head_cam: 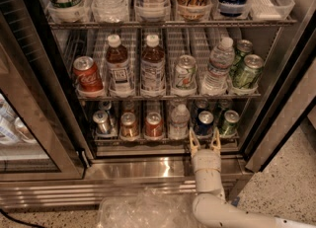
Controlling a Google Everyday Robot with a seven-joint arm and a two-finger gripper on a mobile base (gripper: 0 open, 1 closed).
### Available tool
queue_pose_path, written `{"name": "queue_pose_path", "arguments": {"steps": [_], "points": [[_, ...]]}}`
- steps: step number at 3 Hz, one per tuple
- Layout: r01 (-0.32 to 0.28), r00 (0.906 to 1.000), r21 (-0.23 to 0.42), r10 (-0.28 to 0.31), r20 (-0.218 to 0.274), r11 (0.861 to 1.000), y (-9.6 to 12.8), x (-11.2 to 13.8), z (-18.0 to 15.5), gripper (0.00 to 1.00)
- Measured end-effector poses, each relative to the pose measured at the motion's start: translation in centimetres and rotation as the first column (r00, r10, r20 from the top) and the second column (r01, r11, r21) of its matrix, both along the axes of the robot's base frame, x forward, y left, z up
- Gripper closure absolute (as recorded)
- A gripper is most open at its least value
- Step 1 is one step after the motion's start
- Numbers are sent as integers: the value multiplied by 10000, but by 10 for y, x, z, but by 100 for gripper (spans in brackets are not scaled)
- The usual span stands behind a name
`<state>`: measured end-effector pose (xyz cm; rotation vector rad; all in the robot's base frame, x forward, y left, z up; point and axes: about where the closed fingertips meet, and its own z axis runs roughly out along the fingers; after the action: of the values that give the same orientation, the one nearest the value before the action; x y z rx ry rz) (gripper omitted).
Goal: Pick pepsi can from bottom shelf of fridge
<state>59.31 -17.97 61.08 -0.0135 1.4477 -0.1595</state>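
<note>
The fridge (276, 89) stands open with several wire racks. On the bottom shelf (163, 139) the small dark blue pepsi can (204, 123) sits in a lane second from the right, silver top facing me. My gripper (205, 141) is just in front of the shelf's front rail, directly below the pepsi can. Its two tan fingers (194, 142) are spread apart and hold nothing. The fingertips reach about the can's base, one to each side of its lane.
A green can (228, 123) stands right of the pepsi can, a water bottle (178, 122) left of it, then orange-brown cans (153, 125) and a silver can (102, 122). The rack above holds bottles and cans. The glass door (29, 123) at left is closed.
</note>
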Motion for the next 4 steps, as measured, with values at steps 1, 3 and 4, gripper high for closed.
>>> {"name": "queue_pose_path", "arguments": {"steps": [1, 3, 4], "points": [[-159, 9996, 269, 165, -220, 9995, -1, 11, -5, 36], [-209, 9985, -108, 204, -498, 9997, -11, 40, -11, 35], [-295, 9978, -506, 264, -602, 9983, -15, 58, -11, 34]]}}
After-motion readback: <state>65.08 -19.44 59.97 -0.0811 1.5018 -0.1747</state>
